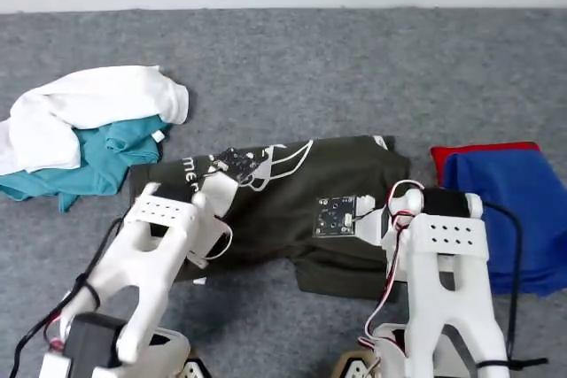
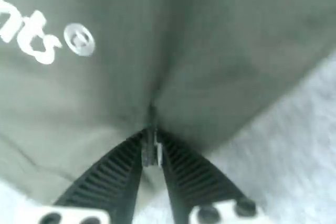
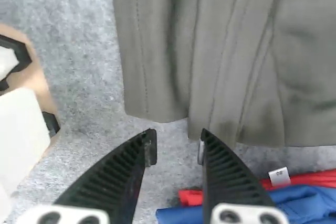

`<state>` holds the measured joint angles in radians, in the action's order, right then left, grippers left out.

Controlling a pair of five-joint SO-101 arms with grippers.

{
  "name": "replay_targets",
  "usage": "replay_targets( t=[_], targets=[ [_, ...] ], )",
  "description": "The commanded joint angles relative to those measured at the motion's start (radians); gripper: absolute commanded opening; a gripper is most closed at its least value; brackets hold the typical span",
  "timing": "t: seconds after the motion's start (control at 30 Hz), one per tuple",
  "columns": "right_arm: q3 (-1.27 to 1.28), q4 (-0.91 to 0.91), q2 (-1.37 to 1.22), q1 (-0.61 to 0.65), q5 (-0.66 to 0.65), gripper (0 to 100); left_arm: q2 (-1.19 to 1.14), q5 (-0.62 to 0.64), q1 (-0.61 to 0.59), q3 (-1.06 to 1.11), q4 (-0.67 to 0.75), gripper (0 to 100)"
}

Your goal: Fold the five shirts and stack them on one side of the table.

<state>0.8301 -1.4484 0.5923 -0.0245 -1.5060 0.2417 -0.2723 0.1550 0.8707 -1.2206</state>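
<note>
A dark olive shirt with white print lies partly folded in the middle of the grey table. My left gripper is shut on a pinched fold of this olive shirt, near its left part in the high view. My right gripper is open just above the carpet, by the olive shirt's hem, nothing between its fingers. A blue shirt lies on a red shirt at the right. A white shirt lies crumpled over a teal shirt at the left.
The table is covered in grey carpet. The arm bases stand at the near edge. A tan and white block sits beside the right arm. A small white label shows on the red shirt and blue shirt.
</note>
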Motion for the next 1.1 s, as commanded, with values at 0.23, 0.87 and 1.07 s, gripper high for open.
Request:
replay_targets(
  t=[0.23, 0.87, 1.07],
  targets=[
    [0.219, 0.302, -0.002, -0.004, -0.061, 13.6, 0.239, 0.002, -0.083, -0.160, -0.278, 1],
    [0.388, 0.536, -0.004, -0.061, -0.063, 4.0, 0.255, 0.002, -0.103, -0.160, -0.278, 1],
    [0.382, 0.532, 0.007, -0.062, -0.061, 1.7, 0.253, 0.002, -0.103, -0.160, -0.278, 1]
  ],
)
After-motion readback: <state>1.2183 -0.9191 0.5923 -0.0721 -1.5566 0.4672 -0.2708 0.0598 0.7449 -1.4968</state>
